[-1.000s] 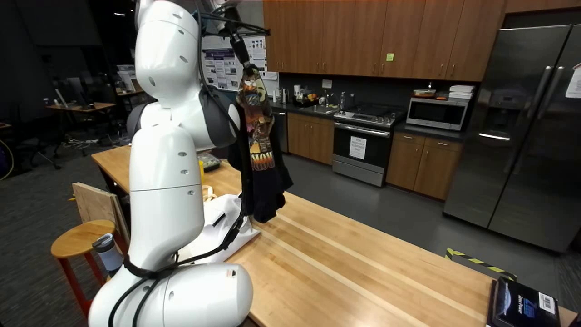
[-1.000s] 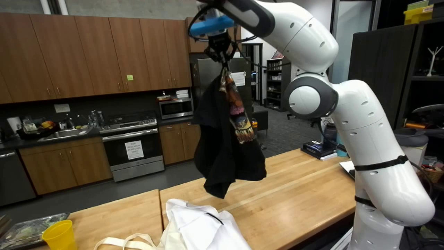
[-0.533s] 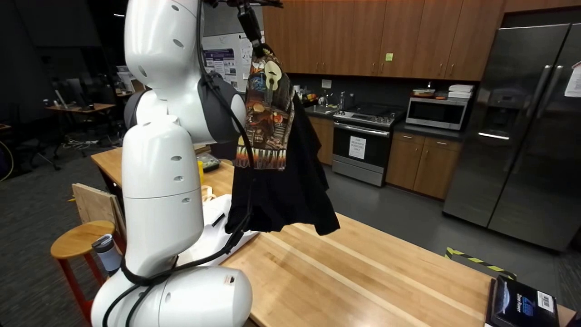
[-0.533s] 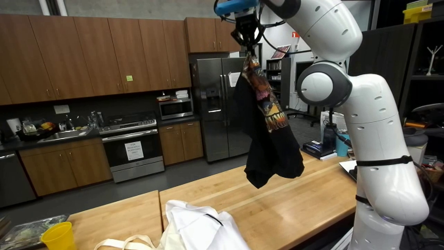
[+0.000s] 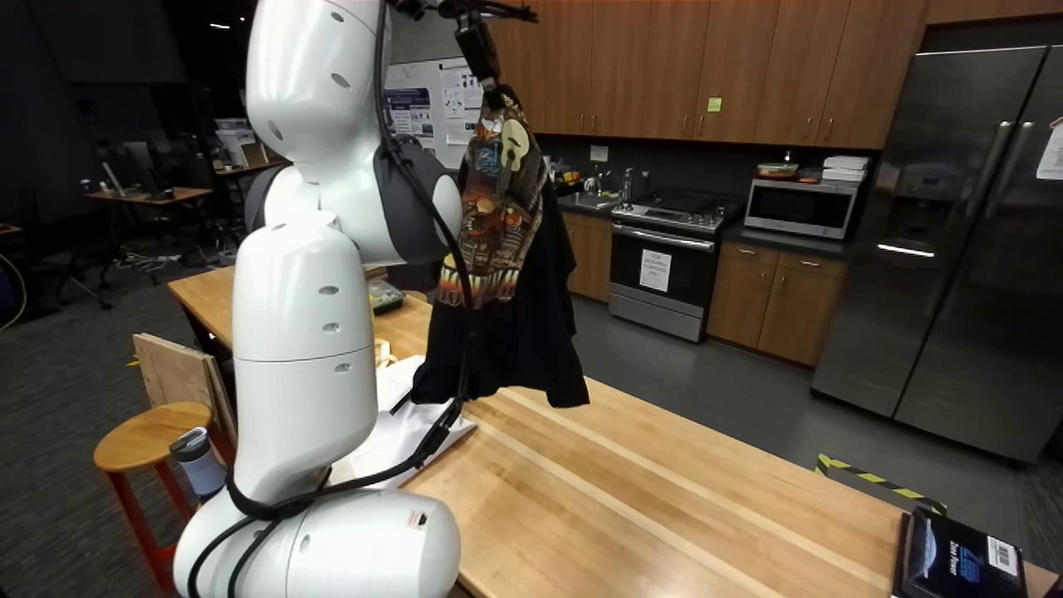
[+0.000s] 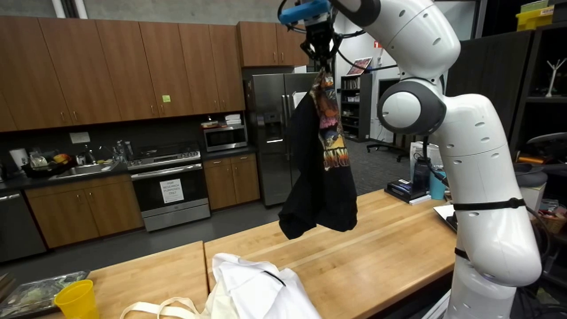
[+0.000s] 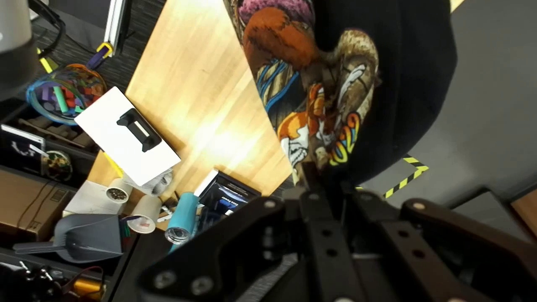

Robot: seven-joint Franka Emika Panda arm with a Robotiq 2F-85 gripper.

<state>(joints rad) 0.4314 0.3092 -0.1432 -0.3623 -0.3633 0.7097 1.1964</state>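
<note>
Black shirt (image 6: 319,173) hangs midair near the table edge (image 6: 248,232).

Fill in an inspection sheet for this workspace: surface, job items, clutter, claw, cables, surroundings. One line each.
Surface: wooden tabletop, two sections meeting at a seam.
Job items: black printed shirt, hanging bunched, apparently clear of the tabletop.
Clutter: white cloth, yellow cup, clear-lidded tray; black box with a turquoise tumbler near it.
Claw: the claw is shut on a pinch of the shirt.
Cables: black cable strapped to the robot arm; in an exterior view it passes in front of the shirt, contact unclear.
Surroundings: range, microwave, refrigerator, wooden stool.
</note>
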